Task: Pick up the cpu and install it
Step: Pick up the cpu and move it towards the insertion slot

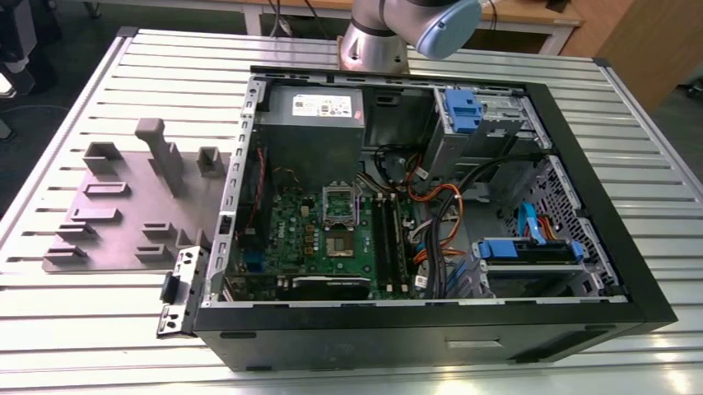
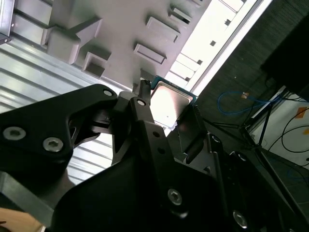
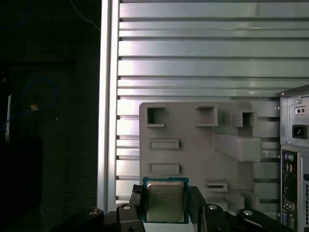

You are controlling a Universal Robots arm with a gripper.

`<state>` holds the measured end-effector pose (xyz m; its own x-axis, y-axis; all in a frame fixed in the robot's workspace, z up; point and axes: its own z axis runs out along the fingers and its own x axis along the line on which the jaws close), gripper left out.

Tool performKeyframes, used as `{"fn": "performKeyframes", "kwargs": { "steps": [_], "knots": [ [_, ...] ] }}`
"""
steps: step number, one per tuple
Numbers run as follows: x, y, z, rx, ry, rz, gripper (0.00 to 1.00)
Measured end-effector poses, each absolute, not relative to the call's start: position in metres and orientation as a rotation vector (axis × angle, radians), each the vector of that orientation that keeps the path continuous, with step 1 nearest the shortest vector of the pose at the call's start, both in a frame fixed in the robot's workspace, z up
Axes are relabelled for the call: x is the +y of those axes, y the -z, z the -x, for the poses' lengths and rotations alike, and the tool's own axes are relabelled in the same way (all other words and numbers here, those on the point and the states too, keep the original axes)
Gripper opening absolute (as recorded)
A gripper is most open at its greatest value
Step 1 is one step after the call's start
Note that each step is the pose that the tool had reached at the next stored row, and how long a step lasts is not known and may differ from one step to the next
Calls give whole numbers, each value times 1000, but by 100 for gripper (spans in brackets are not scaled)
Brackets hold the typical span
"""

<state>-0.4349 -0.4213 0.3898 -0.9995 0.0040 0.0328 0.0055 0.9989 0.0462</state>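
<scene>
Slatted metal desk (image 1: 66, 329) carries an open computer case (image 1: 439, 346), with a grey fixture plate (image 1: 121, 222) just beside it on the exterior view's left. In the first wrist view, the tool (image 3: 166, 200) is clamped on the cpu (image 3: 165, 207), one finger against each opposite edge. The cpu hangs over the plate, outside the case, metal lid facing the camera.

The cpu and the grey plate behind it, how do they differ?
The cpu is small with a shiny metal lid; the grey plate is large, matte, with raised blocks. The cpu is clamped between the jaws; the plate lies on the slatted table. Both are roughly rectangular.
</scene>
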Motion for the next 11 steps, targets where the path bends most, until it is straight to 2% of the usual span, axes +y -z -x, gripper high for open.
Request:
{"fn": "performKeyframes", "kwargs": {
  "steps": [11],
  "knots": [
    [-421, -404, 435, -3108, 72, 7, 47]
  ]
}}
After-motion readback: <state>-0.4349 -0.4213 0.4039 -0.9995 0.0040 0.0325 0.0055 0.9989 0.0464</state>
